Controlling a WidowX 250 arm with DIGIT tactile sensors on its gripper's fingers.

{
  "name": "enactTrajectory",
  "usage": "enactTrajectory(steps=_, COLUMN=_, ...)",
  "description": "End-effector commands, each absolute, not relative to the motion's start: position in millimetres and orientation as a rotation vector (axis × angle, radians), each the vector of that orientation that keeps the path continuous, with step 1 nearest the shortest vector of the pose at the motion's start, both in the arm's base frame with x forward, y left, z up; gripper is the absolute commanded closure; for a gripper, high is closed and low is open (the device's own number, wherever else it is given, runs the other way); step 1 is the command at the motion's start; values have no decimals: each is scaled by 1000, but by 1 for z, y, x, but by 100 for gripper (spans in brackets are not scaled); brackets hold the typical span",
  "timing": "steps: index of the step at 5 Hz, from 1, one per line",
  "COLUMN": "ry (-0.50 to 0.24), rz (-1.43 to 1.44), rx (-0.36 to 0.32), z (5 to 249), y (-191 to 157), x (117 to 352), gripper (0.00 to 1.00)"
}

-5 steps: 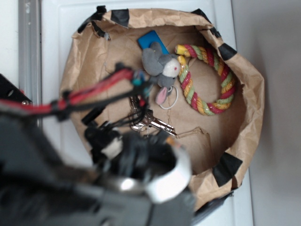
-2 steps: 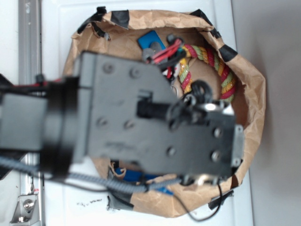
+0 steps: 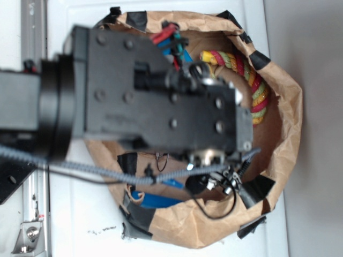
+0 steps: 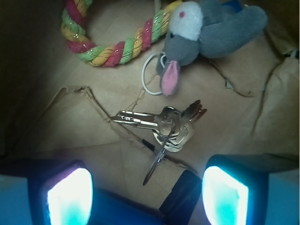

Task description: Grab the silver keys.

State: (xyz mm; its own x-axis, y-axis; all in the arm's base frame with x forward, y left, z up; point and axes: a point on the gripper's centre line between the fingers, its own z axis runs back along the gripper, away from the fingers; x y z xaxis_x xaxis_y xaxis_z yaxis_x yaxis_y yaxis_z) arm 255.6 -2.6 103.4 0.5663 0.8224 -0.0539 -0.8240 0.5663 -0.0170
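Note:
The silver keys (image 4: 165, 125) lie flat on the brown paper floor of the bag, a bunch of shiny keys on a ring with a thin wire loop trailing toward me. My gripper (image 4: 147, 197) hangs above and just short of them, open, its two glowing fingertips (image 4: 70, 199) spread wide with the end of the wire loop, paper and black tape between them. In the exterior view the arm's black body (image 3: 161, 101) covers the keys completely.
A grey plush mouse (image 4: 206, 28) with a thin white ring lies just beyond the keys. A striped rope ring (image 4: 110, 47) sits beside it, also visible as the rope ring (image 3: 252, 85) outside. The brown paper bag wall (image 3: 289, 123) rises all around. A blue object (image 3: 155, 199) lies near the bag's front.
The arm has swung over the bag and moved toward its back, now hiding the keys and mouse from the exterior camera.

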Motion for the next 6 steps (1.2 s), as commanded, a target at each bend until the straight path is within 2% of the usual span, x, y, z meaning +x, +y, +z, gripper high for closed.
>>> enactTrajectory(steps=1, ry=-4, rz=982, rx=-68, z=114, y=10, x=256, gripper=0)
enactTrajectory(steps=4, ry=-4, rz=982, rx=-68, z=114, y=10, x=256, gripper=0)
enactTrajectory(steps=5, ry=-8, rz=1023, rx=-77, z=90, y=11, x=258, gripper=0)
enactTrajectory(steps=6, ry=-47, rz=1057, rx=-68, z=80, y=11, x=264, gripper=0)
